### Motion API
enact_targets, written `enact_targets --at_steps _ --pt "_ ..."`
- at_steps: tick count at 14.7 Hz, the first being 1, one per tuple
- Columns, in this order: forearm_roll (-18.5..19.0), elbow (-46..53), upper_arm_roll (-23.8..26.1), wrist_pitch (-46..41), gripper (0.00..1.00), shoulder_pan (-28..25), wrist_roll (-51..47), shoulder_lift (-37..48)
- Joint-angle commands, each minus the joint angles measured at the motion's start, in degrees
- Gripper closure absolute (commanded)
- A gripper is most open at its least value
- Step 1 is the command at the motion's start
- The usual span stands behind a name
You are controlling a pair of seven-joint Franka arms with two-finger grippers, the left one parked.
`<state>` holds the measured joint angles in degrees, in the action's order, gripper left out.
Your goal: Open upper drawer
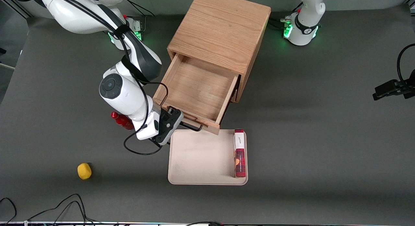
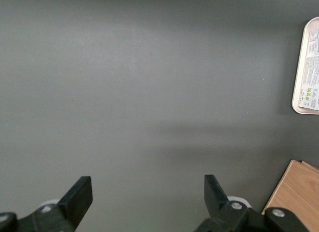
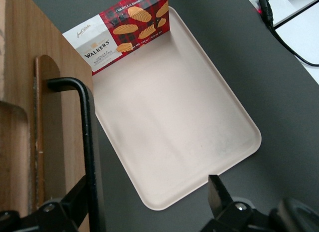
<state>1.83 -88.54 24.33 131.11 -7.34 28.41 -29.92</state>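
Upper drawer (image 1: 197, 89) stands pulled well out of its oak cabinet (image 1: 220, 28), its front edge just over the rim of the beige tray (image 1: 201, 154). My gripper (image 1: 170, 125) sits at the end of the black wire pull (image 3: 87, 142) toward the working arm's side, fingers (image 3: 219, 197) spread wide and gripping nothing. A Walkers shortbread box (image 1: 239, 153) stands in the tray. A yellow lemon (image 1: 84, 171) lies well apart.

Right arm (image 1: 121, 89): glossy white shell links, dark grey joint collar, round dark cap with raised buttons. Black cable looped along it. Base ring lit green. Gripper (image 1: 169, 128), by the drawer front: black body, two black fingers (image 3: 219, 194), silver screws.
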Motion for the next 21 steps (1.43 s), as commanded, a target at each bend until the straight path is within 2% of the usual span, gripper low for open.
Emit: enact_targets --at_steps 1,4,8,13,15,16,18,21 --pt "0.37 1.35 -0.16 1.34 0.0 0.13 -0.02 -0.23" --pt "0.19 1.35 -0.08 1.25 0.0 0.22 -1.5 2.48" --pt "-7.44 1.44 -0.08 -0.76 0.0 1.01 -3.71 5.65" --pt "-10.97 1.53 -0.16 -1.65 0.0 1.53 -3.88 6.01" --pt "-11.75 1.35 -0.16 -1.82 0.0 3.46 -4.93 8.89" --pt "-13.33 1.26 -0.34 -3.57 0.0 4.6 -8.33 11.26" --pt "-14.66 1.35 -4.1 -10.58 0.0 5.75 -14.32 15.74" --pt "-14.93 0.65 -11.74 -22.62 0.0 7.24 -15.66 22.95"
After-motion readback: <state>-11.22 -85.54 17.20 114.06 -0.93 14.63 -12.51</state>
